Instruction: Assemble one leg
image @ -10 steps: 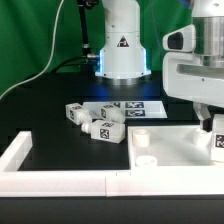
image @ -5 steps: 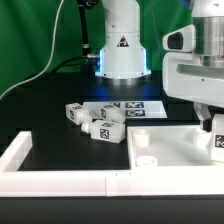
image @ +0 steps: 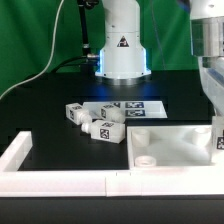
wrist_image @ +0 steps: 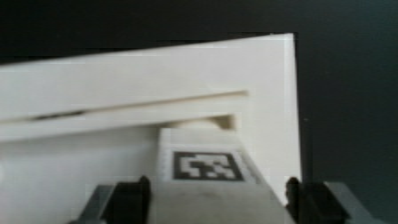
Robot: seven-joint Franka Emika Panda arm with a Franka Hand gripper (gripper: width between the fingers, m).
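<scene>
**A:** Where is the leg sitting at this moment?

**B:** In the wrist view it is lying between the two fingers, its square tag facing the camera. One dark finger is showing on each side of it, and the leg is filling most of the space between them. Whether the pads are actually pressing on it, I cannot tell; they are looking close against its sides, but the contact line is blurred.

**A:** And what is lying behind it?

**B:** The large white panel, with its raised rim running across the picture. The leg is tapering up toward that rim.

**A:** Is the exterior view showing the same thing?

**B:** Only partly. The arm is hanging at the exterior view's right edge, and a tagged white piece is peeking in over the panel there. The fingers themselves are being cut off by the frame.

**A:** Anything else lying on the worktop?

**B:** Several spare legs are resting in a loose cluster to the panel's left in the exterior view, and the marker board is lying just behind them, near the robot's base.
</scene>
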